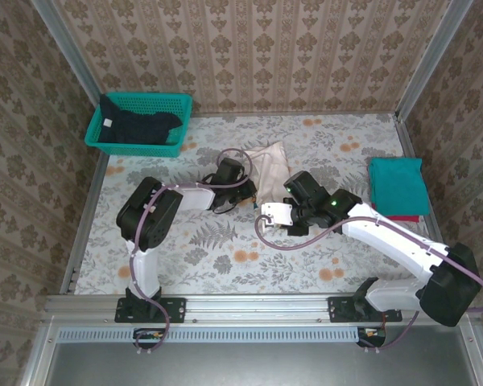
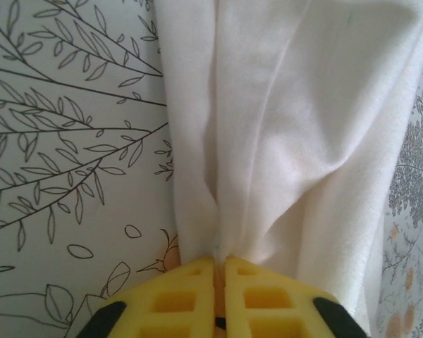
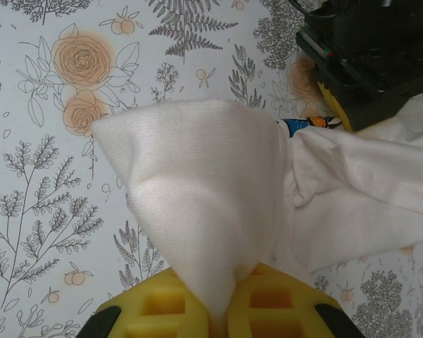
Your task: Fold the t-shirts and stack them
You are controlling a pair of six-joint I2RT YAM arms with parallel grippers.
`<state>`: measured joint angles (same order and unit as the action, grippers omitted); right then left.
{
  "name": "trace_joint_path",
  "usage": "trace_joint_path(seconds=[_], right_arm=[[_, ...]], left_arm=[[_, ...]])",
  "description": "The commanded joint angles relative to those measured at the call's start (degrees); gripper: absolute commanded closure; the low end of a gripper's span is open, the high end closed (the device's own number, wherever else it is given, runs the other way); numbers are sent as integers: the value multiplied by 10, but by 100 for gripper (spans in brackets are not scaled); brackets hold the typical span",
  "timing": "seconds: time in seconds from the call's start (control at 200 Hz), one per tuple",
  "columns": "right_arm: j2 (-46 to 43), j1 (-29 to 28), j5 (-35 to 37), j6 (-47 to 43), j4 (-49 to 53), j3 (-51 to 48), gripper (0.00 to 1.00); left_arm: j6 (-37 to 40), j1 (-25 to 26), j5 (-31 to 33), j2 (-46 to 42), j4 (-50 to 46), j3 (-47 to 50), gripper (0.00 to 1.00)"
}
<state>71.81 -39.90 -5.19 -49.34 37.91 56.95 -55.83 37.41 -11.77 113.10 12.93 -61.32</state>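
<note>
The cream-white t-shirt (image 1: 271, 163) lies bunched in the middle of the table, with a sliver of blue print (image 3: 301, 126) showing. My left gripper (image 1: 243, 175) is shut on its left edge; in the left wrist view the yellow fingers (image 2: 190, 296) pinch a gathered fold of the cloth (image 2: 289, 127). My right gripper (image 1: 275, 215) is shut on a lifted corner of the same shirt (image 3: 197, 183), which rises in a peak from between its fingers (image 3: 162, 303). The teal t-shirt (image 1: 396, 184) lies folded at the right. The dark navy t-shirt (image 1: 133, 129) is heaped in the basket.
The teal mesh basket (image 1: 145, 100) stands at the back left corner. A red edge (image 1: 402, 217) shows under the folded teal shirt. The floral tablecloth (image 1: 225, 257) is bare in front of the arms. Metal frame rails border the table on both sides.
</note>
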Motion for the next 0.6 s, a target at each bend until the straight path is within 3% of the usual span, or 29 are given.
trace_joint_path(seconds=[0.0,0.35,0.595], right_arm=[[-27,1,-22,-2,27,28,100],[-39,-13,-30,-22,64,74,100],[59,25,14,-93,69,150,100]], left_arm=[[3,-1,-21,4,3,12,100],[4,30,-48,-67,-4,112,100],[14,27,-57,-61,5,136,100]])
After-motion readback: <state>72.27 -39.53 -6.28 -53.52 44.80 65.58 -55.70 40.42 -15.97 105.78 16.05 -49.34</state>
